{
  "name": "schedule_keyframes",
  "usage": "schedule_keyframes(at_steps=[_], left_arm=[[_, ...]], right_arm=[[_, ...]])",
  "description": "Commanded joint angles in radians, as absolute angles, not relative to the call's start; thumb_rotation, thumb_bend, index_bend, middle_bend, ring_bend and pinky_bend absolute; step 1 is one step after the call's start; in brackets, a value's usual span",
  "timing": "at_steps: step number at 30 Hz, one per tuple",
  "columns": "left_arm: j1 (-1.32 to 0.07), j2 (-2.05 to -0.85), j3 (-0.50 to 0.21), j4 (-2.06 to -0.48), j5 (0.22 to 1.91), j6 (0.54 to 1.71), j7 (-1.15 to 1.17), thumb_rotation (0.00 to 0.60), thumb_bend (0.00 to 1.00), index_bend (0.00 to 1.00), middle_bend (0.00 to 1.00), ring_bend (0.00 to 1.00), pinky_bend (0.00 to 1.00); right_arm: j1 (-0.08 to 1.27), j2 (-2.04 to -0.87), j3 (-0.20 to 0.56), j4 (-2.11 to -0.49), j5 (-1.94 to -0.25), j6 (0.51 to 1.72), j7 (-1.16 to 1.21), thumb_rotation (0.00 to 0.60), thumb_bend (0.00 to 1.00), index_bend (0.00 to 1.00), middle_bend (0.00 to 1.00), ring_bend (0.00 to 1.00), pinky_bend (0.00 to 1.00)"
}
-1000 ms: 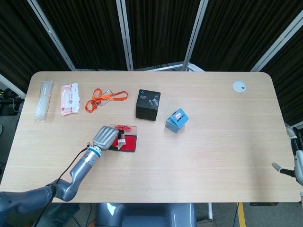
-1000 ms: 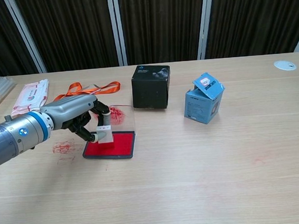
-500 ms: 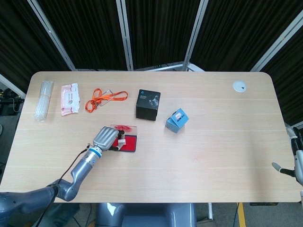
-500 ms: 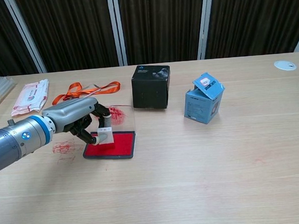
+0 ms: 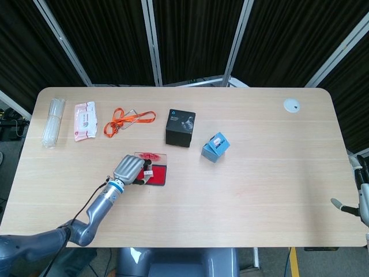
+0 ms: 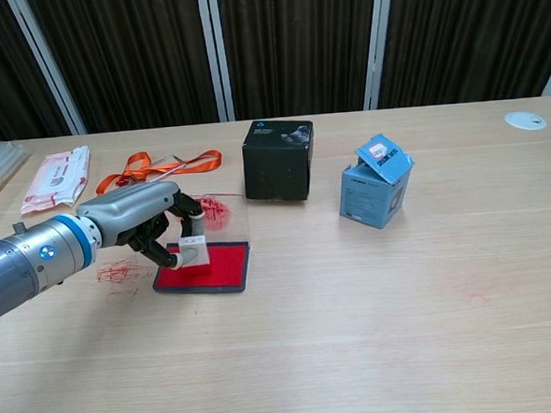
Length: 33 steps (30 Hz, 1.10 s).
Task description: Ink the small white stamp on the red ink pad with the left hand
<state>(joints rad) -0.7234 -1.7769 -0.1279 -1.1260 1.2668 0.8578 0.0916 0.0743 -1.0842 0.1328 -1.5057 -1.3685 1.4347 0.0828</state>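
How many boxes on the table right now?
2. The black box stands mid-table, behind the red ink pad. The blue box, its lid flap up, sits to its right, nearer the front. None looks hidden.

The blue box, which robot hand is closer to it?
Left. The left hand holds the small white stamp on the red ink pad, left of the blue box. The right hand sits at the table's far right edge.

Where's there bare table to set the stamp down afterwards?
Free: the wide stretch right of the blue box and the front strip below the red ink pad. Crowded: the back left, with the orange lanyard, wipes packet and black box.
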Motion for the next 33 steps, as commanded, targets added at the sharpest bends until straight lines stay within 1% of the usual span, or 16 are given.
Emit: schedule_keyframes(at_steps=[1, 4, 11, 16, 20, 25, 33], left_arm=[[-0.721, -1.767, -0.135, -1.139, 1.270, 0.872, 0.089, 0.600, 0.39, 0.59, 0.55, 0.85, 0.91], [-0.718, -1.748, -0.146, -1.164, 1.275, 0.892, 0.080, 0.600, 0.39, 0.59, 0.55, 0.85, 0.91], [-0.699, -1.646, -0.165, -1.282, 1.295, 0.942, 0.053, 0.600, 0.39, 0.59, 0.55, 0.85, 0.91], [-0.675, -1.579, -0.154, -1.317, 1.291, 0.951, 0.043, 0.600, 0.39, 0.59, 0.55, 0.85, 0.91], [-0.650, -1.545, -0.132, -1.306, 1.286, 0.951, 0.028, 0.600, 0.39, 0.58, 0.55, 0.85, 0.91], [-0.619, -1.522, -0.097, -1.266, 1.297, 0.949, -0.015, 0.600, 0.36, 0.55, 0.52, 0.85, 0.91], [-0.589, -1.537, -0.051, -1.196, 1.332, 0.947, -0.068, 0.600, 0.36, 0.55, 0.51, 0.85, 0.91]], right_arm=[[0.074, -1.083, 0.133, -1.506, -1.368, 1.435, 0.084, 0.600, 0.00, 0.00, 0.00, 0.00, 0.00], [0.073, -1.083, 0.133, -1.507, -1.369, 1.437, 0.085, 0.600, 0.00, 0.00, 0.00, 0.00, 0.00], [0.072, -1.082, 0.131, -1.512, -1.376, 1.442, 0.083, 0.600, 0.00, 0.00, 0.00, 0.00, 0.00], [0.070, -1.081, 0.129, -1.519, -1.383, 1.448, 0.079, 0.600, 0.00, 0.00, 0.00, 0.00, 0.00], [0.069, -1.079, 0.127, -1.525, -1.386, 1.450, 0.078, 0.600, 0.00, 0.00, 0.00, 0.00, 0.00], [0.068, -1.077, 0.124, -1.534, -1.394, 1.454, 0.074, 0.600, 0.00, 0.00, 0.00, 0.00, 0.00], [0.066, -1.072, 0.122, -1.544, -1.401, 1.461, 0.074, 0.600, 0.00, 0.00, 0.00, 0.00, 0.00]])
